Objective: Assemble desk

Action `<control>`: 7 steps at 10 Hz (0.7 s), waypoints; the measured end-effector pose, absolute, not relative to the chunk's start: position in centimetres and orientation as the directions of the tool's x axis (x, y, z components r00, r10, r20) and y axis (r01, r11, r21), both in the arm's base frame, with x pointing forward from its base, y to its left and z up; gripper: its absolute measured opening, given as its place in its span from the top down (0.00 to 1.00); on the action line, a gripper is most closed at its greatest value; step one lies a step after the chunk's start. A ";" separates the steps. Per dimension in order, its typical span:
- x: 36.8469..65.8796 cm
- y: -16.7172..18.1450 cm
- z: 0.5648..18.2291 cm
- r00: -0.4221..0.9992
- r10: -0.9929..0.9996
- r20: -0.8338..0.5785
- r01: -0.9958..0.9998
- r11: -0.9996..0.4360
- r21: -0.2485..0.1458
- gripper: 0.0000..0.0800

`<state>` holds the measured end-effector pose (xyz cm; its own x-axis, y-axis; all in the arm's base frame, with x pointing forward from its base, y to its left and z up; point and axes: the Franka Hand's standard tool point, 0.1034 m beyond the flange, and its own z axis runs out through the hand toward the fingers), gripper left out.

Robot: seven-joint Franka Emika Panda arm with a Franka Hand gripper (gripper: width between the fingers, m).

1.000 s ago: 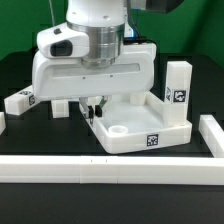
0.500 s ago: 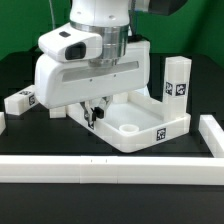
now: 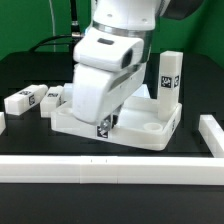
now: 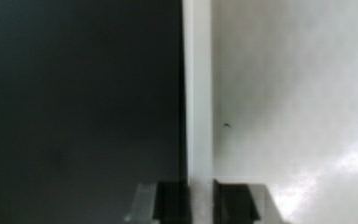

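One white desk top (image 3: pixel 138 140) at frame centre on the black counter (image 3: pixel 30 70), pincer (image 3: pixel 104 122) clamped on its rim, upright leg (image 3: pixel 170 75) at right, lying leg (image 3: pixel 22 101) at far left

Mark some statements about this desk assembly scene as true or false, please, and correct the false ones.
1. The gripper is closed on the rim of the desk top. True.
2. All four legs are already fitted into the desk top. False: loose legs lie on the table at the exterior view's left.
3. One leg stands upright behind the desk top, at the exterior view's right. True.
4. The table is white. False: it is black.
5. A long white rail lies in front of the desk top. True.
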<state>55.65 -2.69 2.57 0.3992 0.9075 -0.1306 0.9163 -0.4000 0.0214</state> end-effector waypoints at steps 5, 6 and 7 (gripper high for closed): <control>55.6 -3.8 2.6 0.117 0.979 -0.168 0.993 -0.121 -0.015 0.92; 56.3 -3.1 2.6 0.035 0.983 -0.181 0.999 -0.039 -0.021 0.92; 57.4 -2.2 2.6 -0.019 0.982 -0.187 1.000 0.017 -0.014 0.92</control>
<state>57.39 -2.20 2.58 -0.0194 0.9823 -0.1865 0.9998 0.0171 -0.0139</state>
